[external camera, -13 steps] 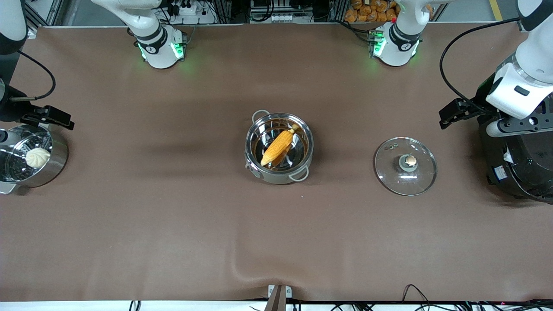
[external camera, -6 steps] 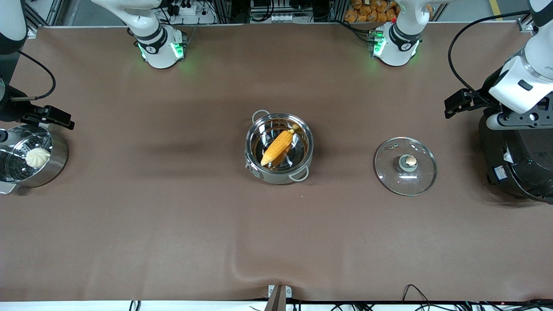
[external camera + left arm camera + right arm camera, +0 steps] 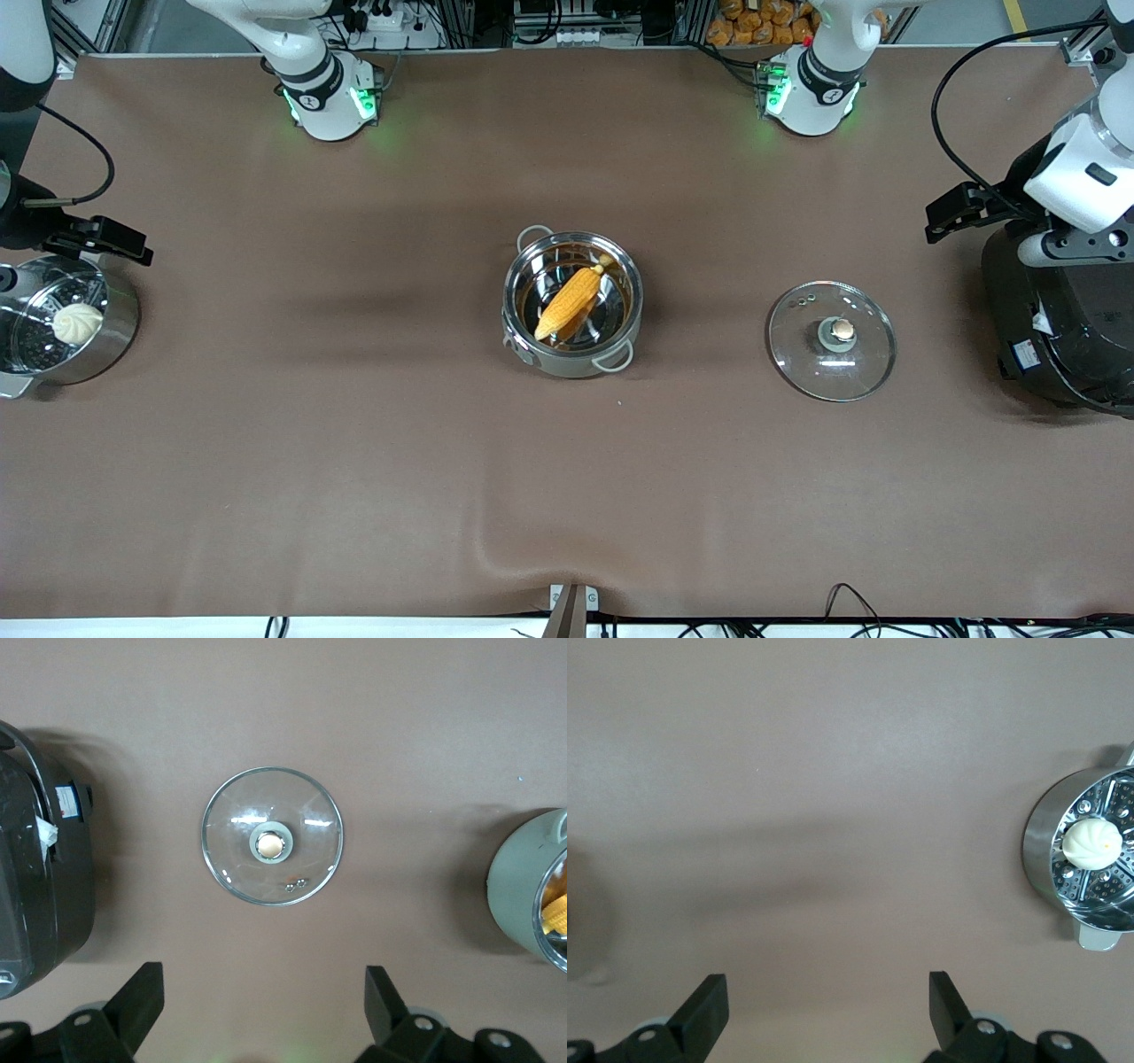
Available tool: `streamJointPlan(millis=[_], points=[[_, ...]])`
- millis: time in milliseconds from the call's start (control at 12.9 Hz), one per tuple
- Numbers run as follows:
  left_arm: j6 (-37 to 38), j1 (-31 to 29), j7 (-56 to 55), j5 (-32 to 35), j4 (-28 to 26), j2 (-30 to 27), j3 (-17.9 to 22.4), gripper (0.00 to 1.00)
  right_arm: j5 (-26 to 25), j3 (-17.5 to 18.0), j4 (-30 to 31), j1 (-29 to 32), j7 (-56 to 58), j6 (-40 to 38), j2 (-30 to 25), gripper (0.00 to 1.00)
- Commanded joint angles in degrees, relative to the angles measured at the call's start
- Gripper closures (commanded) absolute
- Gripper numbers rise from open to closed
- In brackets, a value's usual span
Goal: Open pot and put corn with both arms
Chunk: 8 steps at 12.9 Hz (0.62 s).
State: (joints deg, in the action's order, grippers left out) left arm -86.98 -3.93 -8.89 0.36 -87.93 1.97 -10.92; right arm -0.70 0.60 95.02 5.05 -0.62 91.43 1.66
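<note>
The steel pot (image 3: 532,353) stands open in the middle of the table, and the yellow corn (image 3: 570,303) lies slanted inside it. Its glass lid (image 3: 802,354) with the copper knob lies flat on the cloth toward the left arm's end. In the left wrist view the lid (image 3: 235,846) is below the open, empty left gripper (image 3: 264,1001), and the pot's wall (image 3: 518,895) with a bit of corn (image 3: 556,908) shows at the edge. The right gripper (image 3: 828,1001) is open and empty over bare cloth beside the steamer pot.
A large black cooker (image 3: 1063,337) stands at the left arm's end, under the left arm's hand (image 3: 1072,244). A steel steamer pot (image 3: 124,328) with a white bun (image 3: 77,322) stands at the right arm's end. A cloth ridge lies near the front edge.
The left arm's hand has drawn away from the lid toward the left arm's end of the table and upward. The right arm, pot, corn and lid have not moved.
</note>
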Motion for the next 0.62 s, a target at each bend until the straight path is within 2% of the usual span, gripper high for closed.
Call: streamJointPlan(millis=[0, 542], points=[[1.6, -0.8, 1.5, -0.1, 0.8, -0.6, -0.1, 0.00, 0.3, 0.6, 0.1, 0.8, 0.4, -1.0, -1.0, 0.00], [1.9, -0.8, 1.5, -0.1, 0.8, -0.7, -0.2, 0.00, 0.4, 0.7, -0.3, 0.7, 0.4, -1.1, -1.0, 0.00]])
